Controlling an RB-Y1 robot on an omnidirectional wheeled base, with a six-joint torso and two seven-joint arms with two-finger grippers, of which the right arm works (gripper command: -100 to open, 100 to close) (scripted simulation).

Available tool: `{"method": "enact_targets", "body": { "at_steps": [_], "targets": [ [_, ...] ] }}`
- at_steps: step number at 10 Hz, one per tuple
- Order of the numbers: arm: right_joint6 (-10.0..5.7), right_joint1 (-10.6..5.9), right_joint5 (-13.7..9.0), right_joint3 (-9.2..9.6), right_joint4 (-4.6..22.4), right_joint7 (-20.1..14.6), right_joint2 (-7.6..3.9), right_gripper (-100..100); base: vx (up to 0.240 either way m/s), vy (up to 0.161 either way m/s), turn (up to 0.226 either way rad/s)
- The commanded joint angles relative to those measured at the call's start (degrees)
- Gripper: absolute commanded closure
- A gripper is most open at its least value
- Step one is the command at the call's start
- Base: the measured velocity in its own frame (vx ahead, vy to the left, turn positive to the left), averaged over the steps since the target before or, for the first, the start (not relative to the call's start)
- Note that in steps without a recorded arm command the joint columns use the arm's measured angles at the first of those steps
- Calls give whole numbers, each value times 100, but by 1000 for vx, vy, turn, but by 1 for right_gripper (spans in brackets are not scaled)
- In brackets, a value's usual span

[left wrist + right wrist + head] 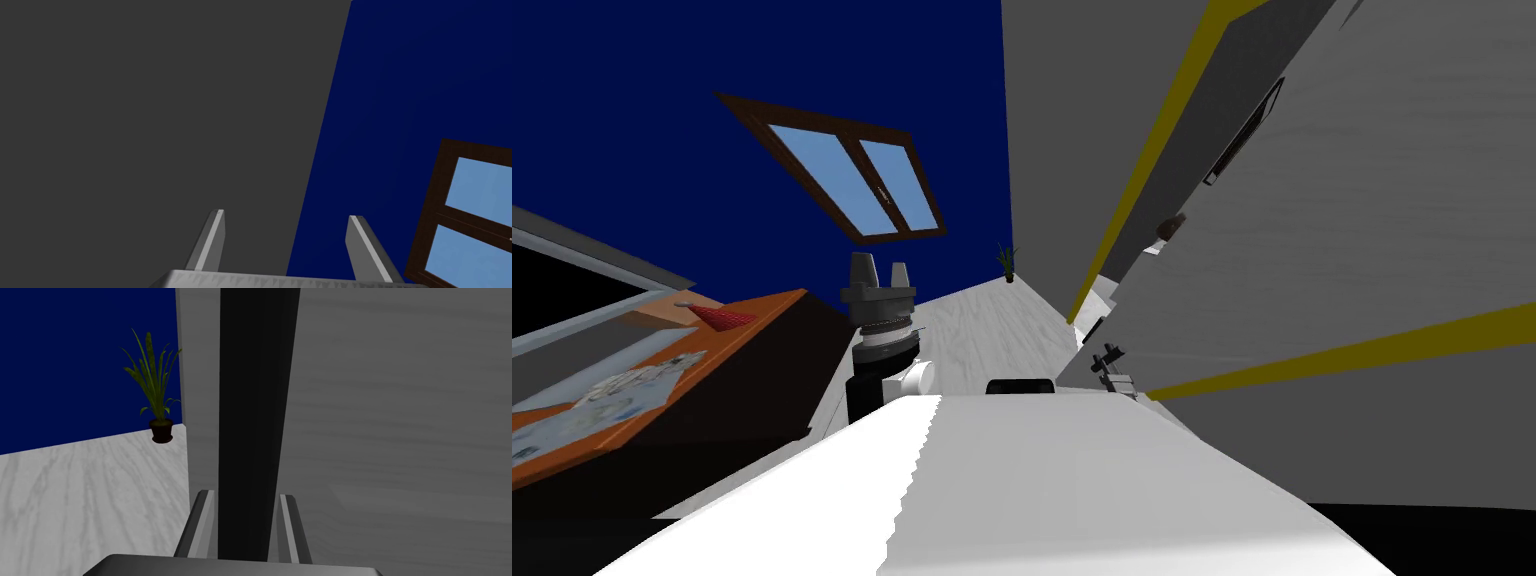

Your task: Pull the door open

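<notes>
My right gripper (246,494) is clamped on a dark upright bar (255,388), one finger pressed to each side. I cannot tell whether the bar is a handle or the door's own edge. The door (400,413) is a grey panel with a faint wood grain. It lies just beside the bar on one side, and a paler grey strip (200,388) runs along the other. In the head view the door fills my right side and leans steeply (the whole picture shares that slant, so it is the camera's). Yellow trim (1152,150) runs beside it and a small brown knob (1169,228) sits partway up. My left gripper (880,265) is raised in front of my chest, well apart from the door, with its fingers standing wide and nothing between them. A potted plant (159,408) stands on the pale floor (90,498) at the foot of the blue wall (762,50), near the corner and away from my right hand. To my left is an orange-brown table (742,330) with a red thing (722,318) and some papers (632,390) on it, and a brown-framed window (857,180) is set in the wall above it.
</notes>
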Motion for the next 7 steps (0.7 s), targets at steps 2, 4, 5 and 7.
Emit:
{"method": "enact_targets", "body": {
  "at_steps": [2,4,5,7],
  "targets": [
    [-88,-19,25,69,90,-80,-28,100,-143,-38,126],
    [-176,-39,50,138,181,-159,-56,100,-200,-33,124],
    [-225,-49,63,176,230,-203,-72,100,-213,-44,136],
    [-320,-70,90,250,327,-289,-102,100,-220,-44,137]
  ]
}}
